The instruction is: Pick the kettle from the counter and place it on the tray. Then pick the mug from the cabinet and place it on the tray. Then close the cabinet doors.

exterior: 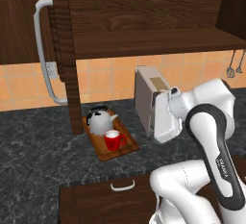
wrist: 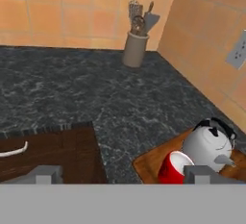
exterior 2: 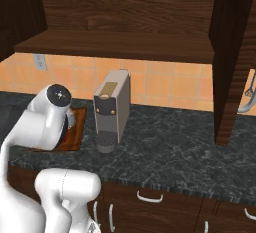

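Hovering wide-jawed and empty above the counter [wrist: 120, 107], gripper [wrist: 120, 175] looking down at red mug [wrist: 174, 168] touching kettle [wrist: 207, 143] on tray [wrist: 151, 163]; cabinet doors [exterior: 61, 50] standing open.

The counter [exterior: 43, 136] lies bare along its front edge and left of the tray [exterior: 126, 147], giving open passage there. The tray sits near the middle toward the back wall, crowded by the kettle [exterior: 100, 120] and the mug [exterior: 113, 140], which stand just beside each other. Right of the tray the coffee machine [exterior: 146, 98] blocks the way. The open left cabinet door [exterior: 65, 50] hangs down just left of the tray's back-left corner, its handle [exterior: 44, 50] jutting outward. A utensil pot [wrist: 134, 47] occupies the far counter corner.
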{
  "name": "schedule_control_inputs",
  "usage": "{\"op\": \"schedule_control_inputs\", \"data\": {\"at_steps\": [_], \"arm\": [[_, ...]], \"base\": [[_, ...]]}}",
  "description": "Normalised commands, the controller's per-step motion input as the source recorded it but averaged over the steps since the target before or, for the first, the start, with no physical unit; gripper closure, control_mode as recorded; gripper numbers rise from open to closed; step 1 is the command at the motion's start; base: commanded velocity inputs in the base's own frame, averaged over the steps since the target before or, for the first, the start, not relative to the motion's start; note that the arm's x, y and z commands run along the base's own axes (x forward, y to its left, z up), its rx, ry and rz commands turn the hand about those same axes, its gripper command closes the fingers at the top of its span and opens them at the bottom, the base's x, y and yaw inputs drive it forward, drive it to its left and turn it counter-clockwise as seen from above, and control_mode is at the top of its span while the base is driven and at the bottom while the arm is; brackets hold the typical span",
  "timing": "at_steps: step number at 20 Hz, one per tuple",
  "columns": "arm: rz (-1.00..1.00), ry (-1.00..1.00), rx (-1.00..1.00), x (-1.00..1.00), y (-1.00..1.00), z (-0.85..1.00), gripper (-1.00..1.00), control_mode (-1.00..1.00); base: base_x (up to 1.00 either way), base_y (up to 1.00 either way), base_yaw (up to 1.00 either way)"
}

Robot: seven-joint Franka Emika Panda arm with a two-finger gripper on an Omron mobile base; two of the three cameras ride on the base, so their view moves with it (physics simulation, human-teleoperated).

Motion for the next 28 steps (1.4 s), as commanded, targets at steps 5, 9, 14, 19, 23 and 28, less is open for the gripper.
{"op": "schedule_control_inputs", "data": {"at_steps": [5,9,14,19,23,28], "arm": [[0.14,-0.33,-0.09,-0.53,0.0,0.39,-1.0,-1.0],[0.33,-0.43,-0.08,-0.37,0.0,0.34,-1.0,-1.0],[0.24,-0.27,-0.04,-0.36,0.02,0.29,-1.0,-1.0],[0.01,-0.13,-0.05,-0.41,0.14,0.3,-1.0,-1.0],[0.0,-0.07,-0.01,-0.4,0.12,0.3,-1.0,-1.0],[0.0,-0.1,0.0,-0.43,0.08,0.25,-1.0,-1.0]], "base": [[0.0,0.0,0.0],[0.0,0.0,0.0],[0.0,0.0,0.0],[0.0,0.0,0.0],[0.0,0.0,0.0],[0.0,0.0,0.0]]}}
